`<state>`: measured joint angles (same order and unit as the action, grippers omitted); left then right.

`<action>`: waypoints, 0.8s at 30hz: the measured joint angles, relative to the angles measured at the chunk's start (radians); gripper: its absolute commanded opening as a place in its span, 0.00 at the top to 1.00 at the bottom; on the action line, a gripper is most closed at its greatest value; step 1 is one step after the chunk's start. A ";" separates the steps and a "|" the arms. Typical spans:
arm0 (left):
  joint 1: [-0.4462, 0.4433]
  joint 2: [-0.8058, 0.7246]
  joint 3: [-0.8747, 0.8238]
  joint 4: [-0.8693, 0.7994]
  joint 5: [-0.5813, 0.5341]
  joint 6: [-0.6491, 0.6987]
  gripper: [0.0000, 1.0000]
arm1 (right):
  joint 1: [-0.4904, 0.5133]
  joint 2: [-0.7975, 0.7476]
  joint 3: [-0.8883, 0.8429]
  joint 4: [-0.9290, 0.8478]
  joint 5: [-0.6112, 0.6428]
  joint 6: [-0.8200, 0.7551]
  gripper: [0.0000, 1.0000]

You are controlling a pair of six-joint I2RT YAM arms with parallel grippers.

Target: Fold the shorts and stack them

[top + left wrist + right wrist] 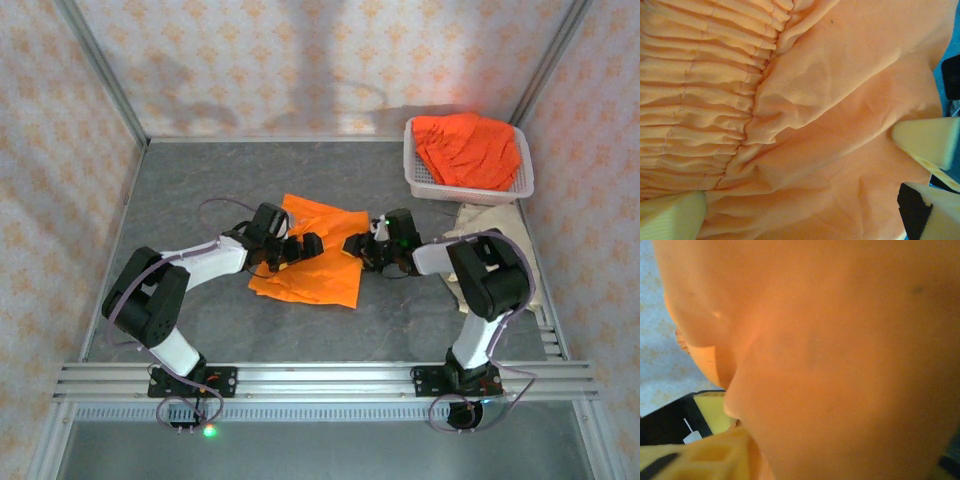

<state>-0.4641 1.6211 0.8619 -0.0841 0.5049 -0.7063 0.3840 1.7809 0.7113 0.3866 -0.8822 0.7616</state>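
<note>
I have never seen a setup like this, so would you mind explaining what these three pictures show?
These are two robot arms bolted to a table. The wide picture looks down from above and behind them; the other two come from cameras on their wrists, very close to orange cloth. One pair of orange shorts lies mid-table. The left gripper is open over it; the right gripper is at its right edge, its grip unclear. A white basket holds more orange shorts, beside beige cloth.
</note>
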 measured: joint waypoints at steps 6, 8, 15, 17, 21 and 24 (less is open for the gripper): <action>0.000 -0.071 -0.026 -0.004 -0.040 0.000 0.00 | 0.010 0.010 0.036 -0.112 0.037 -0.072 0.98; 0.000 -0.110 -0.032 -0.005 -0.061 0.000 0.00 | 0.014 0.010 0.066 -0.180 0.057 -0.112 1.00; 0.000 -0.272 -0.092 0.007 -0.121 0.003 0.00 | 0.019 -0.055 0.175 -0.489 0.182 -0.307 1.00; 0.000 -0.314 -0.115 0.014 -0.129 0.008 0.00 | 0.019 -0.089 0.215 -0.599 0.232 -0.371 1.00; 0.000 -0.389 -0.153 0.033 -0.146 0.023 0.00 | 0.019 -0.151 0.314 -0.822 0.354 -0.509 1.00; 0.000 -0.419 -0.157 0.042 -0.147 0.026 0.00 | 0.019 -0.180 0.379 -0.965 0.446 -0.597 1.00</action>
<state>-0.4641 1.2022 0.7048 -0.0425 0.3576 -0.6800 0.4030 1.6012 1.0901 -0.5781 -0.4362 0.1650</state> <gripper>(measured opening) 0.998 0.063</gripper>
